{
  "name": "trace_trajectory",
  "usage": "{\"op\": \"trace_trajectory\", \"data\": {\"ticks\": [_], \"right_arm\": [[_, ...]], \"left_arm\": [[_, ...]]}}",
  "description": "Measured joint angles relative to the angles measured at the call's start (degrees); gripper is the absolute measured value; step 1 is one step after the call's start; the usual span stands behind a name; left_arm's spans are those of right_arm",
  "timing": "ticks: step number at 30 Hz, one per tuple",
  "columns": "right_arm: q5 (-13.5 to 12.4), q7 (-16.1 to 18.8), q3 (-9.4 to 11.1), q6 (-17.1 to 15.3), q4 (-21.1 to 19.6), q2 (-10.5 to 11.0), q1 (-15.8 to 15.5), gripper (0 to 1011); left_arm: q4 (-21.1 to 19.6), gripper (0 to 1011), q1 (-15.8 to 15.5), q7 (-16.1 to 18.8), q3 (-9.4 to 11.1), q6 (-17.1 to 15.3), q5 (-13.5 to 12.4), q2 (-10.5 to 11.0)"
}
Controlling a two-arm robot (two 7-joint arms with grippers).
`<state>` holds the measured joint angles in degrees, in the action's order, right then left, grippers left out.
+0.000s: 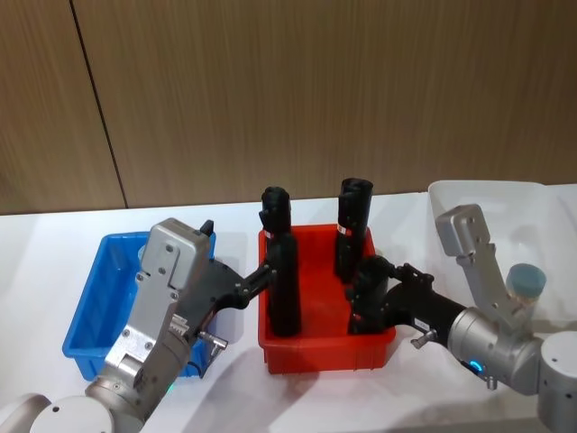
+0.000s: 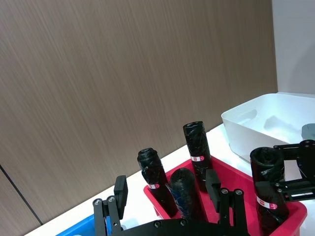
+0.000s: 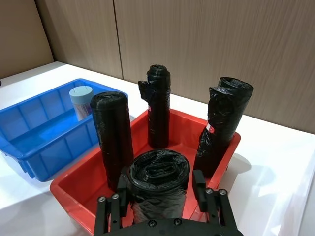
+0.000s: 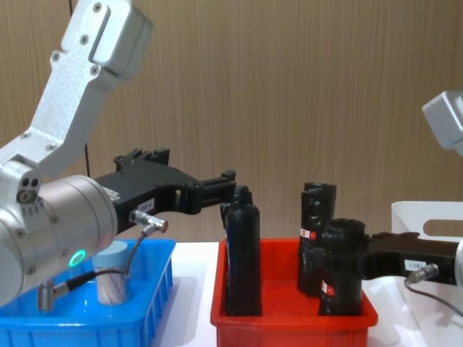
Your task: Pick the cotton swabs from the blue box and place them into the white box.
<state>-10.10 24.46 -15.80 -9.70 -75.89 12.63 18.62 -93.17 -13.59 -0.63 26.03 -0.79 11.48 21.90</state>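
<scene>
One cotton swabs tub (image 3: 81,102) with a pale blue lid stands in the blue box (image 3: 34,132) on the left; it also shows as cotton swabs (image 4: 112,278) low in the blue box (image 4: 155,289). Another cotton swabs tub (image 1: 526,281) stands in the white box (image 1: 487,194) at the right. My left gripper (image 1: 260,280) reaches from above the blue box (image 1: 90,307) toward the red bin's left wall, open and holding nothing. My right gripper (image 1: 374,293) is open, level with the front right black roll (image 1: 368,302), its fingers either side of it.
A red bin (image 1: 325,347) stands between the two boxes and holds several upright black rolls (image 1: 284,289) with red-and-white labels. A brown panelled wall runs behind the white table (image 1: 54,244). The white box (image 2: 256,123) stands taller than the coloured bins.
</scene>
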Motion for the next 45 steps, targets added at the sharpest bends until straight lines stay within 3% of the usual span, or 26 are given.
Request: {"op": "trace_trajectory", "data": {"ticks": [10, 19, 28, 45], "right_arm": [[-0.2, 0.1, -0.1, 0.0, 0.5, -0.2, 0.5, 556], [-0.9, 0.0, -0.1, -0.2, -1.1, 0.0, 0.2, 499], [-2.3, -1.6, 0.4, -0.2, -5.8, 0.6, -0.5, 461], [-5.4, -9.8, 3.9, -0.5, -15.1, 3.0, -1.1, 419]], "left_arm": [[0.0, 1004, 0.0, 0.0, 0.0, 0.0, 0.0, 0.0], [0.0, 1004, 0.0, 0.0, 0.0, 0.0, 0.0, 0.0], [0.0, 1004, 0.0, 0.0, 0.0, 0.0, 0.0, 0.0], [0.0, 1004, 0.0, 0.0, 0.0, 0.0, 0.0, 0.0]]}}
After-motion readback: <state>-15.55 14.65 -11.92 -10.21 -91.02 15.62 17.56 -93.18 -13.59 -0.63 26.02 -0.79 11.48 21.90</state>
